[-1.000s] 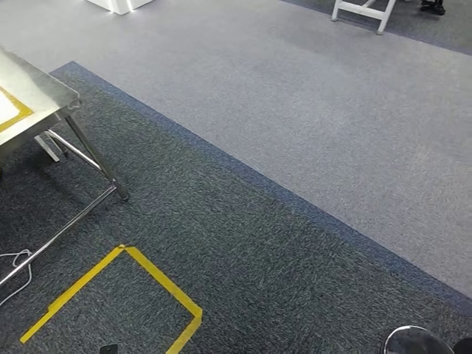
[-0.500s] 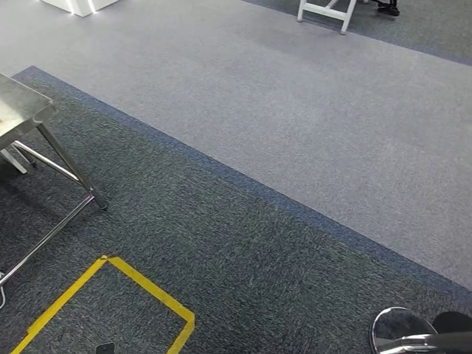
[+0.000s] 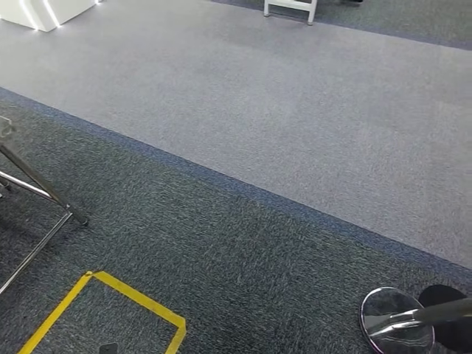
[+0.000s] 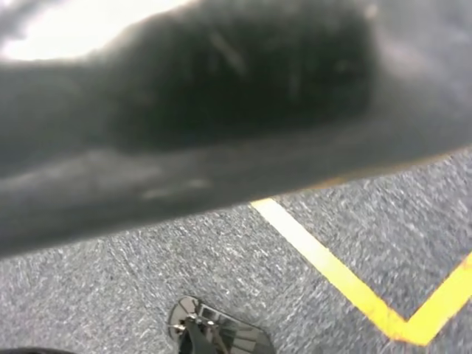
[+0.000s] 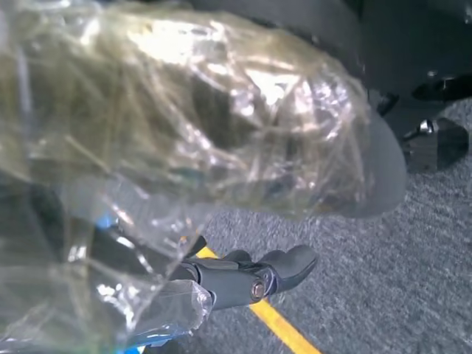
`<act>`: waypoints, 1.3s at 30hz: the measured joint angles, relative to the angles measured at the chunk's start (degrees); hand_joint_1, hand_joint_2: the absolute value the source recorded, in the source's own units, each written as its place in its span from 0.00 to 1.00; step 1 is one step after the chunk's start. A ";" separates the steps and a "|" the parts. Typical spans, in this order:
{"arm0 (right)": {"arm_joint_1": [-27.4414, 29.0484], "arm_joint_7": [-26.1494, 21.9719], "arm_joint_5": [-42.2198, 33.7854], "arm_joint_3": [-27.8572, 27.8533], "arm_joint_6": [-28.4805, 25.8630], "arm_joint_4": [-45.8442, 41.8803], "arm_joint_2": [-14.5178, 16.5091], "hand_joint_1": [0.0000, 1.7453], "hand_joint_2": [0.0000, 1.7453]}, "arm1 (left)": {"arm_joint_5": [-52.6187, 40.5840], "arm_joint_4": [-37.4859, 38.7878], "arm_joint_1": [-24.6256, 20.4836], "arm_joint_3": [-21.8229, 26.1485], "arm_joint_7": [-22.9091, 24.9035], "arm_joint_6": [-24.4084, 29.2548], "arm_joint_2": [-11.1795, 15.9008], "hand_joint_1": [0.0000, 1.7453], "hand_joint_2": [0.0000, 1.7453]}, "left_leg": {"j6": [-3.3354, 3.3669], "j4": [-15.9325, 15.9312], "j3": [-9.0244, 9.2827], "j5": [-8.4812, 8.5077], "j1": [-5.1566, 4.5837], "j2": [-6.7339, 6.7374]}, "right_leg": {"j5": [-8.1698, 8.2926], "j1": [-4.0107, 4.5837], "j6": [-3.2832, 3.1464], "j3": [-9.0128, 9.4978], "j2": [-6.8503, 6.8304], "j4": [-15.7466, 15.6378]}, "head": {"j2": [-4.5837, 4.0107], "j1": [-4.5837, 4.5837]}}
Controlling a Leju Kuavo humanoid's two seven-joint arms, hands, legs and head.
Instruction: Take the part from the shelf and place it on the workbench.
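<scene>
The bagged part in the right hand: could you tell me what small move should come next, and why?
Probably turn back left toward the steel table, keeping hold. The right hand holds the part in its clear bag, but the head view faces carpet, with just the table's legs at its left edge.

Yellow tape (image 3: 136, 299), speckled grey carpet (image 3: 234, 243)

The view has swung right; the table legs (image 3: 39, 193) now sit at its edge.

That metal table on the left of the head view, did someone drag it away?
No. The table legs and the yellow floor tape slid left together, keeping their spacing, so the camera turned; the table stayed put.
</scene>
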 joint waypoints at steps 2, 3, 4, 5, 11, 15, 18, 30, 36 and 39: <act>0.07 0.00 0.00 -0.02 0.01 0.00 -0.01 0.00 0.00 | 0.00 0.00 0.13 0.00 0.01 0.01 0.02 0.00 0.00 | -0.01 3.40 -1.80 -0.20 0.00 -0.25 | -0.06 0.13 -0.05 0.07 1.03 0.05 | 0.00 0.02; 0.09 0.00 0.00 -0.03 0.01 0.00 -0.01 0.00 0.00 | 0.00 -0.01 0.17 0.00 0.02 0.02 0.02 0.00 0.00 | 0.08 1.74 -1.21 1.52 0.01 -0.36 | -0.10 0.16 -0.02 0.13 1.60 0.13 | 0.00 0.02; 0.09 0.00 0.00 -0.03 0.01 0.00 -0.02 0.00 0.00 | 0.00 -0.01 0.18 0.00 0.03 0.03 0.02 0.00 0.00 | 0.21 -1.74 0.22 3.93 0.02 -0.72 | -0.17 0.16 0.05 0.20 2.18 0.23 | 0.00 0.02; 0.07 0.00 0.00 -0.04 0.02 0.00 -0.02 0.00 0.00 | 0.00 -0.01 0.18 0.00 0.04 0.05 0.02 0.00 0.00 | 0.42 -5.60 1.86 6.01 0.06 -1.54 | -0.25 0.13 0.17 0.20 2.69 0.33 | 0.00 0.02; 0.20 0.09 0.06 -0.04 0.02 0.00 -0.03 0.00 0.00 | 0.08 -0.01 0.06 -0.01 0.20 0.11 -0.04 0.00 0.00 | 1.86 -12.78 4.59 8.02 0.01 -2.58 | -0.74 -0.09 2.07 -1.36 4.22 1.28 | 0.00 0.13; 0.00 0.15 0.20 -0.04 0.05 0.00 -0.04 0.00 0.00 | 0.13 0.00 0.15 0.00 0.21 0.12 -0.04 0.00 0.00 | 2.81 -13.18 4.78 8.08 -0.02 -0.34 | -7.20 -0.12 2.97 -7.41 0.59 13.39 | 0.00 0.67; 0.15 0.16 0.23 -0.05 0.11 0.00 -0.05 0.00 0.00 | 0.19 0.00 0.20 0.00 0.23 0.10 -0.08 0.00 0.00 | 2.79 -13.17 4.84 7.94 -0.10 1.45 | -7.05 -0.30 3.27 -9.17 -0.08 16.65 | 0.00 0.67; -0.04 0.24 0.65 -0.06 0.24 0.00 -0.11 0.00 0.00 | 0.67 0.00 0.24 0.21 0.29 0.00 -0.34 0.00 0.00 | -0.17 -2.21 1.61 0.34 0.05 0.11 | 0.21 -0.13 0.19 -0.39 -0.30 0.26 | 0.00 0.08; -0.04 0.32 0.94 -0.06 0.27 0.00 -0.10 0.00 0.00 | 0.74 0.00 0.52 0.66 0.39 -0.01 -0.21 0.00 0.00 | 0.26 -7.31 2.65 6.65 0.32 -3.04 | 0.03 0.06 0.46 -0.34 4.29 0.69 | 0.00 0.11; -0.16 0.34 1.01 -0.06 0.35 0.01 -0.09 0.00 0.00 | 0.74 0.00 0.46 0.87 0.40 -0.01 -0.11 0.00 0.00 | 0.88 -12.26 4.49 7.79 0.38 -5.49 | 0.08 -0.08 1.50 -1.27 6.21 0.98 | 0.00 0.15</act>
